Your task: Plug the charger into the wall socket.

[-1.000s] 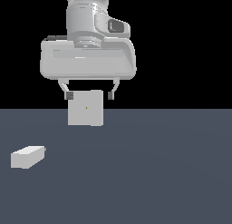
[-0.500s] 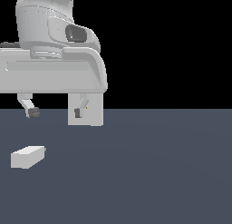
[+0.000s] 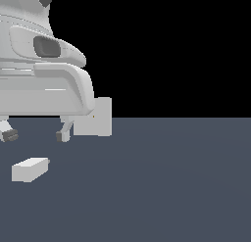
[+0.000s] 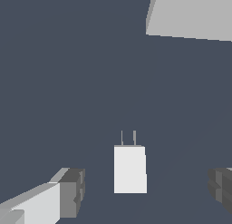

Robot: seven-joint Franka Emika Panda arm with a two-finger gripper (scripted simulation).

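Grey floor (image 3: 171, 187), one charger (image 3: 30, 169), one wall socket (image 3: 102, 117)

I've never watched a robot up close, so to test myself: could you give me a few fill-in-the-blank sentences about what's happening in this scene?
1. The claw is ____, holding nothing.
2. The charger lies on the floor, directly ____ the claw's two fingers in the wrist view.
3. Two thin ____ stick out of one end of the charger.
4. The wall socket stands ____, partly hidden behind the robot's hand.

Missing words: open; between; prongs; upright
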